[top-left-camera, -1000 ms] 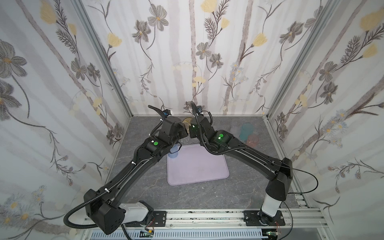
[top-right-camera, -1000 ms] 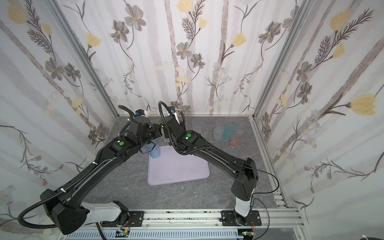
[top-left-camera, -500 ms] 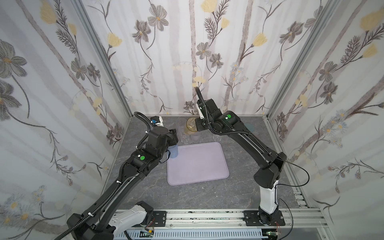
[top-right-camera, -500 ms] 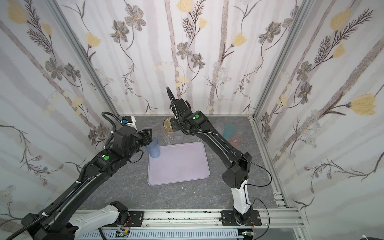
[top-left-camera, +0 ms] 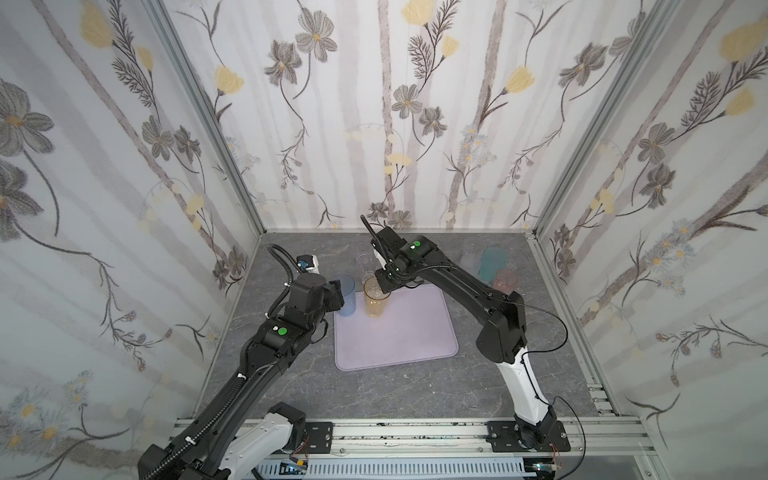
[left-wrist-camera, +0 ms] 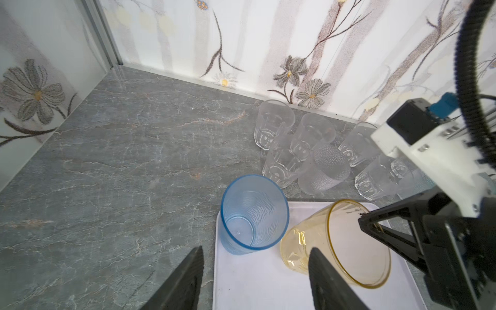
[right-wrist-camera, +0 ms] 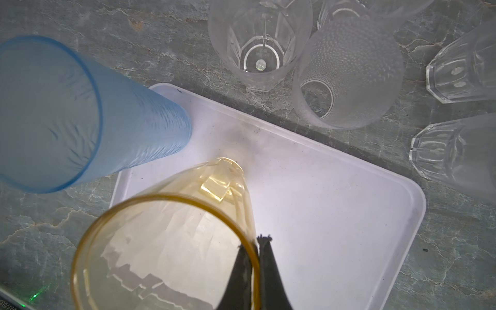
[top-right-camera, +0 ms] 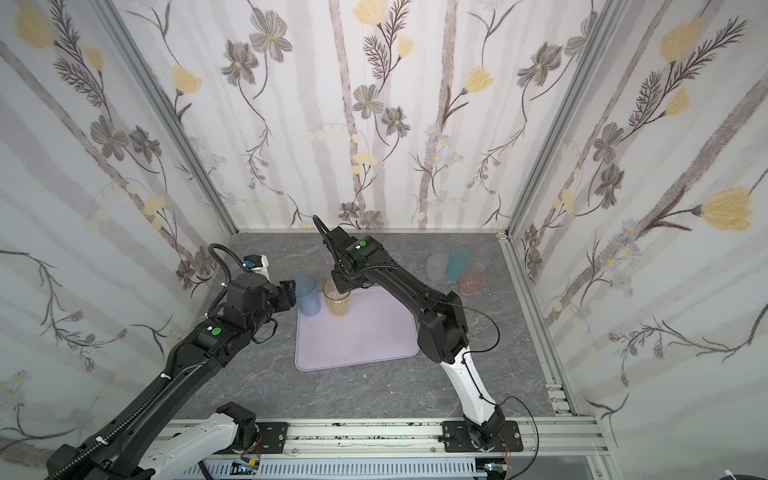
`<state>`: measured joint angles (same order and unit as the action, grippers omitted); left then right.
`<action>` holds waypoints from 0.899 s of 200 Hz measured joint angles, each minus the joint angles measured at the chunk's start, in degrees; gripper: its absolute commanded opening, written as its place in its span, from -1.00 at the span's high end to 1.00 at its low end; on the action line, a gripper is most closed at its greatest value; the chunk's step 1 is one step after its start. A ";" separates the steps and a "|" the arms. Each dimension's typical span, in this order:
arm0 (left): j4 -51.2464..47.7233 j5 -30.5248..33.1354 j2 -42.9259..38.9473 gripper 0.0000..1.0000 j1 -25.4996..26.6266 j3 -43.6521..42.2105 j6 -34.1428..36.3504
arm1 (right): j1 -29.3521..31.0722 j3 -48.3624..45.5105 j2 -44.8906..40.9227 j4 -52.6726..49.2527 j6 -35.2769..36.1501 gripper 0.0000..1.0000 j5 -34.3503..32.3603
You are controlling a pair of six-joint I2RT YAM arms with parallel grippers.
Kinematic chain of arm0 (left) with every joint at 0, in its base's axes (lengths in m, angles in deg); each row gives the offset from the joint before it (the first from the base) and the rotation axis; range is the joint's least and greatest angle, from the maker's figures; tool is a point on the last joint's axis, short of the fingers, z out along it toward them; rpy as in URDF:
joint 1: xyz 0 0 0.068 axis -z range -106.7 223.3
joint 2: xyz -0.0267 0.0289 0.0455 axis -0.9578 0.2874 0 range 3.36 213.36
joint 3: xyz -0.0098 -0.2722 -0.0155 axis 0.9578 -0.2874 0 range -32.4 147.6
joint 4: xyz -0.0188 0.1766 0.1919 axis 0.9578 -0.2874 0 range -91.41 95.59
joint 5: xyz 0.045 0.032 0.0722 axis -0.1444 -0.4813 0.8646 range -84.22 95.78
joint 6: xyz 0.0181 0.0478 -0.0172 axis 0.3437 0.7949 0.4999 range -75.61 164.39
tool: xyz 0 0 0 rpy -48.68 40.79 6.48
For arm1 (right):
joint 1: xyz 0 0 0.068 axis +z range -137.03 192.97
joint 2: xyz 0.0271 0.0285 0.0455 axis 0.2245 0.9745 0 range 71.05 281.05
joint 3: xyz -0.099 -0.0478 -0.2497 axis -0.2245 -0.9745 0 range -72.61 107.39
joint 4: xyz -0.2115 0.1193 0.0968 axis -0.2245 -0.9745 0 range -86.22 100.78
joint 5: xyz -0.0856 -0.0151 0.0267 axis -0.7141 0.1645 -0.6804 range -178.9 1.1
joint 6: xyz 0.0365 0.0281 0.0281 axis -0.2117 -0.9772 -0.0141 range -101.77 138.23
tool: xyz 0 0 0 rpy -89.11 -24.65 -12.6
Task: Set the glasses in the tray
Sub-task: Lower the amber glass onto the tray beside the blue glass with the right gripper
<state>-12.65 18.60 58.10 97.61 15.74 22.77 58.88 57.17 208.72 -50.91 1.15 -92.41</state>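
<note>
Right claw (right-wrist-camera: 254, 242): clamped on amber glass (top-left-camera: 375, 302) rim, over tray (top-left-camera: 409, 336).
Right arm: reaches across, wrist down.
Left claw (top-left-camera: 339, 294): apart, facing blue glass (top-left-camera: 348, 296).
Left arm: stretched forward.

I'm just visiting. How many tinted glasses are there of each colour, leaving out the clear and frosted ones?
blue glass: 1
amber glass: 1
teal glass: 1
pink glass: 1
Total: 4 tinted glasses
</note>
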 measured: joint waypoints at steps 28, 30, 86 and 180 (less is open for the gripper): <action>1.90 -1.62 0.17 -0.25 -0.04 -1.14 -0.70 | -0.35 1.07 1.92 0.70 -0.07 1.00 -0.42; 2.03 -1.73 0.24 -0.25 -0.04 -1.18 -0.72 | -0.39 1.22 2.12 0.72 -0.07 1.00 -0.50; 4.28 -3.72 1.31 -0.23 -0.04 -2.10 -1.16 | -0.61 5.73 5.99 1.38 -0.50 0.97 -1.53; 5.25 -5.53 3.56 -0.20 -0.04 -2.29 -2.21 | -0.55 6.73 7.06 3.69 -1.42 0.50 -2.40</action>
<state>-7.40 13.07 61.66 97.57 13.45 20.56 58.34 63.90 215.78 -47.21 -0.28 -94.81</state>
